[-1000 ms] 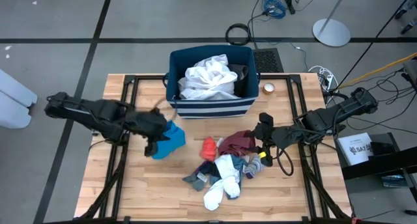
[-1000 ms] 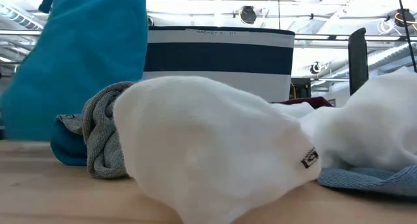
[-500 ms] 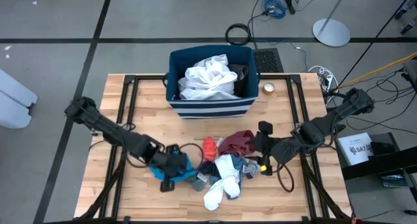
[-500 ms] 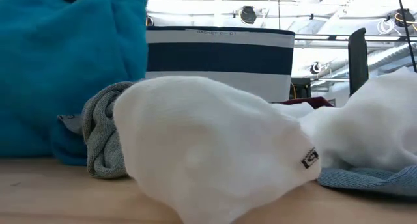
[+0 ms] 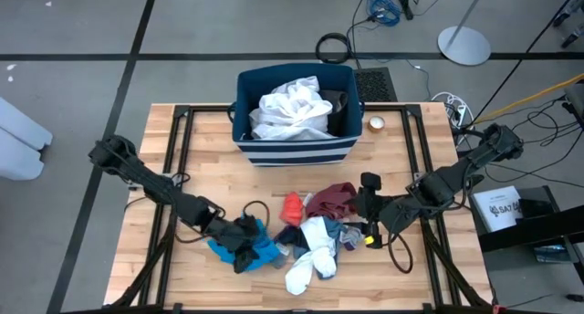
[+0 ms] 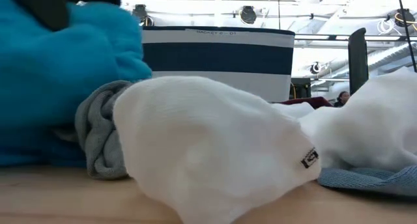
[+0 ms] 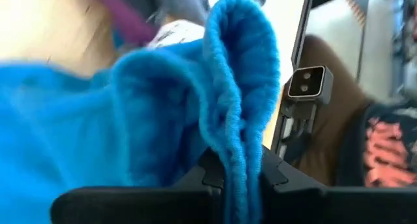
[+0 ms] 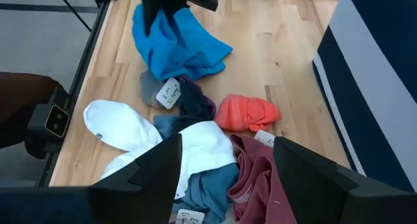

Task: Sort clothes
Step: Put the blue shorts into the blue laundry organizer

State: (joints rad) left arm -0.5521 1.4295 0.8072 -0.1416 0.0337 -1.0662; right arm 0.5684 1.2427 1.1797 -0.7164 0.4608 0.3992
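Note:
My left gripper [image 5: 245, 257] is low at the near left of the clothes pile, shut on a bright blue garment [image 5: 265, 252] that lies bunched on the wood [image 8: 176, 45]. The pile to its right holds a red-orange piece [image 5: 292, 207], a maroon piece [image 5: 333, 200], white socks [image 5: 315, 245] and a grey sock [image 6: 98, 139]. My right gripper [image 5: 370, 214] hangs open above the pile's right side with nothing between its fingers [image 8: 156, 175]. The striped navy bin [image 5: 297, 151] stands at the far middle with white cloth [image 5: 292, 113] inside. My left gripper pinches a rolled edge of the blue garment [image 7: 238, 152] between its two fingers. The fingers slant down from the table's far left. The cloth bulges up in slack folds ahead of the fingers, and its lower part rests on the table beside the grey sock.
A small round object [image 5: 376, 124] lies right of the bin. Bare wood [image 5: 210, 177] stretches between the bin and the left arm. Black frame rails [image 5: 178, 141] run along the table's sides. Cables and a lamp base lie on the floor beyond.
My left gripper has swung toward the table's near edge and a little right, sinking and rolling its wrist, still shut on the blue garment. The garment, which hung above the table, now lies bunched on the wood against the pile's left side.

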